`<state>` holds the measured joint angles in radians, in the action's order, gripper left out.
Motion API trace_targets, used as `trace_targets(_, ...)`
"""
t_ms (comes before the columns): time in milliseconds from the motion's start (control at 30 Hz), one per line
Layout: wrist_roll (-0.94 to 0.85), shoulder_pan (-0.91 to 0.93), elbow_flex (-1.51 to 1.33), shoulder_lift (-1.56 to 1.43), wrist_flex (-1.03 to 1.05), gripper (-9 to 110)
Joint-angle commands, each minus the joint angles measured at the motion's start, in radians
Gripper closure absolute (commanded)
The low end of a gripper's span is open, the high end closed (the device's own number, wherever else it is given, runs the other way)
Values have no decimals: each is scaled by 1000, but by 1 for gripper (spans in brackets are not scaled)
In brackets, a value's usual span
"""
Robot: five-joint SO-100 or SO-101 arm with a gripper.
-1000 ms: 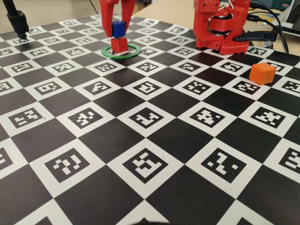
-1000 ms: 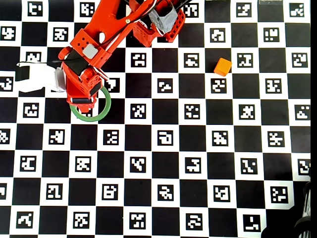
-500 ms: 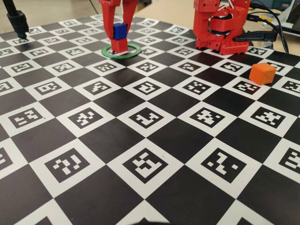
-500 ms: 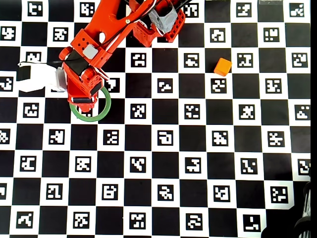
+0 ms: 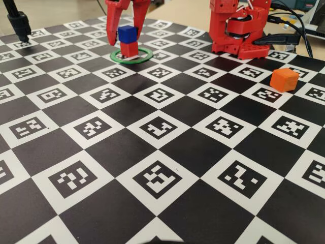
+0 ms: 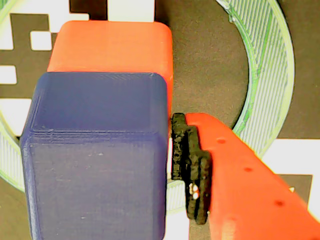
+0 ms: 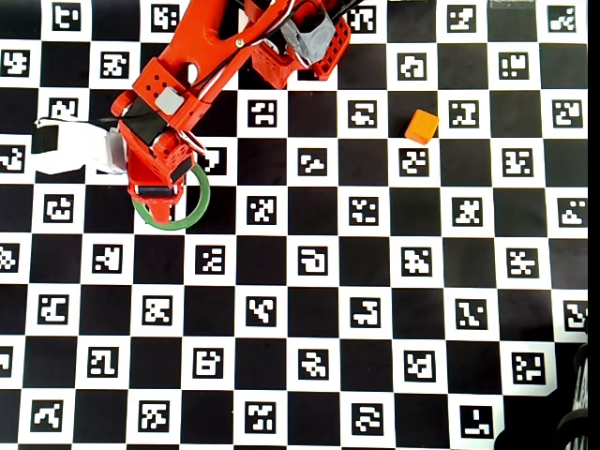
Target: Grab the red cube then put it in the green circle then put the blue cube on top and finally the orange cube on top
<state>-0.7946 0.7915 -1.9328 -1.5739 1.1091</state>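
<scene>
While open, end effector straddles blue cube

The worktop carries a black-and-white checkerboard; each white square holds a black coded marker (pixel-block pattern). The green circle is a plain green ring, showing fine printed striations in the wrist view. The red cube is solid red, the blue cube deep blue, and the orange cube bright orange. The gripper and arm are red, with a black pad on the finger in the wrist view.
</scene>
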Motion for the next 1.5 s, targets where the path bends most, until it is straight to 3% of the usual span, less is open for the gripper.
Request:
trace_targets(0,3,12,15,-26,6,59)
trace_targets(733,9,18,61,-41,61,49)
trace_targets(1467,35,12,357,-98,383,49)
